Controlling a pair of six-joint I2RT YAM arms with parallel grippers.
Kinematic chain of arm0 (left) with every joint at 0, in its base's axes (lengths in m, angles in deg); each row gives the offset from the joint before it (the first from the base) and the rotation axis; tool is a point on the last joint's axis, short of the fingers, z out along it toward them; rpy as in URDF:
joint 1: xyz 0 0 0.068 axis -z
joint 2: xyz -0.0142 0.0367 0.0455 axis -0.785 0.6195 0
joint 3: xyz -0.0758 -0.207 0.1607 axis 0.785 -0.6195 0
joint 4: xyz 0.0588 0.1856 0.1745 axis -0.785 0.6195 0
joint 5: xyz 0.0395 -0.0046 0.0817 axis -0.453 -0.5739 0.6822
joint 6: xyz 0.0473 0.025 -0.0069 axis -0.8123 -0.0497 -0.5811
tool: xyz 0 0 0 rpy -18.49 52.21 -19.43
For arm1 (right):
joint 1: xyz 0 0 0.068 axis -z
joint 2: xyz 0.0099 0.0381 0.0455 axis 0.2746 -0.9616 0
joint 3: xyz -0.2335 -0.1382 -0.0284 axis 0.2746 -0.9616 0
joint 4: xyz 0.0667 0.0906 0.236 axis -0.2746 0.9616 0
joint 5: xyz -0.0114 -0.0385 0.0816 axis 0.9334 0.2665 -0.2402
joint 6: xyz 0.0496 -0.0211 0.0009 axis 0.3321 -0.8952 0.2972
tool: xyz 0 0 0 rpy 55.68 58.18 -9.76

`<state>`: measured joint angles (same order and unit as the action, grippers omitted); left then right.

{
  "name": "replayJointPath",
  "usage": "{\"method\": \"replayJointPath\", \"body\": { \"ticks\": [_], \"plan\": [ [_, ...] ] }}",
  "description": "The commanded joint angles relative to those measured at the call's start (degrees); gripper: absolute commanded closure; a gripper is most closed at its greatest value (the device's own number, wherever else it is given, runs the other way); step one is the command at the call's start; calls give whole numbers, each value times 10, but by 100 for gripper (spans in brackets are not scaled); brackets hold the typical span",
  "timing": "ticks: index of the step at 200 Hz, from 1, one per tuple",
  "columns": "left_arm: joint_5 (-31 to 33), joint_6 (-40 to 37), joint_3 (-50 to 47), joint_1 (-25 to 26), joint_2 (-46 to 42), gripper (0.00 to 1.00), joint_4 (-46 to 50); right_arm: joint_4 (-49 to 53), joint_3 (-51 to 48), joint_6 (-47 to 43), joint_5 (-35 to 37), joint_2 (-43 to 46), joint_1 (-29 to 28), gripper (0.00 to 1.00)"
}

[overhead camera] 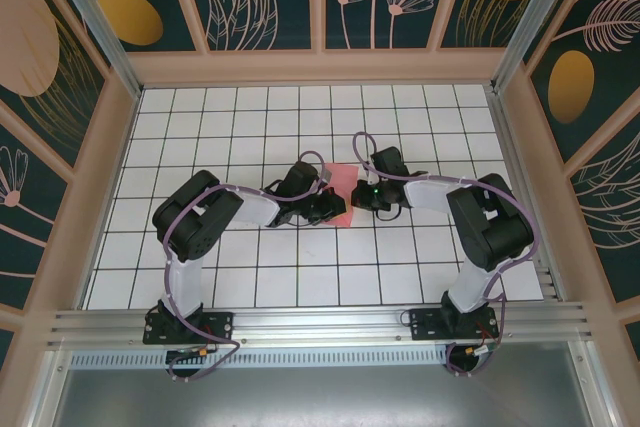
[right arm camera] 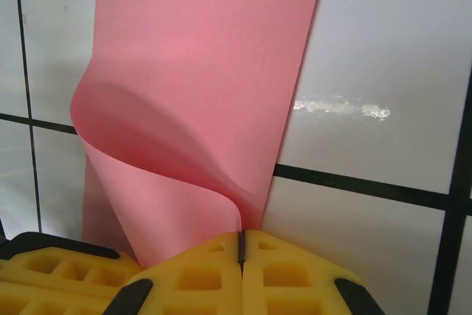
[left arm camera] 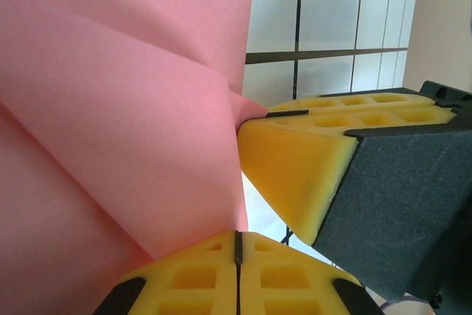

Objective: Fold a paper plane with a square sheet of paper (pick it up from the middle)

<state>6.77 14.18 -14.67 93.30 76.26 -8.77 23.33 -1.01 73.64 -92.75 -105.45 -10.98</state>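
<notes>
The square sheet of paper point(overhead camera: 340, 178) is pink-red and lies at the table's middle, between my two grippers. Its near part is lifted and curled over itself point(right arm camera: 169, 145). My left gripper point(left arm camera: 237, 240) is shut on the sheet's lower edge, and the paper point(left arm camera: 125, 108) rises from it in a bent fold. My right gripper point(right arm camera: 240, 243) is shut on the curled edge. In the left wrist view the right gripper's yellow fingers point(left arm camera: 295, 156) pinch a corner of the sheet just beside my left fingertips. From above, the left gripper point(overhead camera: 337, 210) and the right gripper point(overhead camera: 359, 193) meet at the paper's near side.
The white grid-tiled table point(overhead camera: 250, 127) is walled by a wooden frame point(overhead camera: 320, 67) at the back and sides. An aluminium rail point(overhead camera: 320, 325) with the arm bases runs along the near edge. The left gripper's yellow finger point(right arm camera: 51, 271) sits close beside my right fingertips.
</notes>
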Motion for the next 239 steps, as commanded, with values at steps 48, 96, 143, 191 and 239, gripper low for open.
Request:
{"method": "replayJointPath", "body": {
  "ticks": [48, 96, 143, 191, 239],
  "plan": [
    [13, -17, 10, 3, 4, 92, 22, -19, 15, -13, -3, -6, 5, 99],
    [13, -16, 10, 3, 3, 92, 21, -22, 17, -14, -5, -12, 5, 99],
    [13, -15, 10, 3, 4, 91, 22, -22, 19, -15, -5, -15, 6, 99],
    [15, -14, 10, 3, 5, 92, 26, -24, 20, -16, -4, -19, 6, 99],
    [18, -12, 9, 3, 5, 92, 30, -24, 20, -16, -4, -25, 6, 99]
  ]
}}
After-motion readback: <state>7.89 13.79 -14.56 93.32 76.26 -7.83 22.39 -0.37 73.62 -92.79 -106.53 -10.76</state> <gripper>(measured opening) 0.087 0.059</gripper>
